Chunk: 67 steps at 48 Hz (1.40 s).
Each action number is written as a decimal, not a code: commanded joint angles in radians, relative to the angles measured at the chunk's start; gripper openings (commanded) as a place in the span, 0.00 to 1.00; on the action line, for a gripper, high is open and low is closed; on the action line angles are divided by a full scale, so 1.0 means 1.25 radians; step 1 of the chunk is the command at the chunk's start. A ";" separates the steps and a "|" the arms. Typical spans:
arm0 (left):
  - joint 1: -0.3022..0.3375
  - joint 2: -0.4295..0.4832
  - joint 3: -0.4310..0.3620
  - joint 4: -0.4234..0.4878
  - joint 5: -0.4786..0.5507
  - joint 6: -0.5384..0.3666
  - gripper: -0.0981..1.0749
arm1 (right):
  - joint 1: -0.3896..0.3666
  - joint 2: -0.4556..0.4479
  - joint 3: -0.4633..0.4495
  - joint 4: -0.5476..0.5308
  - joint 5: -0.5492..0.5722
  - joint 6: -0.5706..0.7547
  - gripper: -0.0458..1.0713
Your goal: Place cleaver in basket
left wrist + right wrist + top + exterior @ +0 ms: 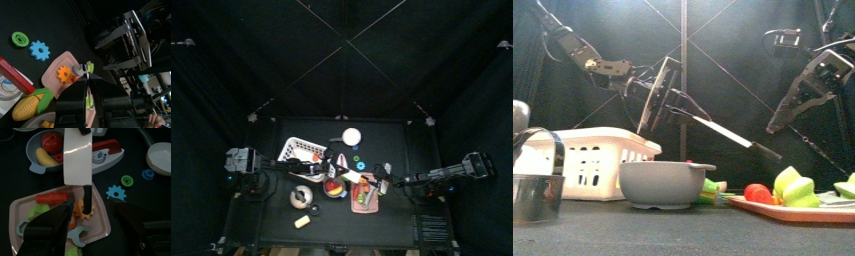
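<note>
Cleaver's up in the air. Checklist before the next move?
1. Left gripper shut on the cleaver, at the blade end: ok.
2. Cleaver above the basket: not ok; it hangs over the pink tray.
3. Right gripper open: ok. Clear of the handle: cannot tell; the handle points at it.
4. Basket upright on the table, on the left arm's side: ok.
5. Basket interior free: cannot tell.

Black table (385, 226) carrying: white basket (295, 150); grey bowl (333, 188) beside a pink tray (366, 194); a cup (299, 195); a white dish (352, 136); loose green (21, 38) and blue gears (40, 50); a small yellow piece (303, 221) near the front.
</note>
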 commanded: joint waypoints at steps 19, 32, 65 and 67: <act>0.059 -0.384 0.279 0.005 -0.011 0.004 0.49 | -0.001 -0.004 -0.006 0.000 0.000 -0.001 0.85; 0.144 -0.654 0.380 0.012 0.168 0.006 0.49 | -0.005 -0.001 -0.009 -0.001 0.000 -0.001 0.85; 0.312 -0.741 0.445 0.036 0.414 0.011 0.50 | -0.018 0.015 -0.010 -0.004 -0.001 -0.001 0.85; 0.312 -0.741 0.448 0.034 0.428 0.011 0.50 | -0.020 0.015 -0.011 -0.004 0.000 -0.001 0.85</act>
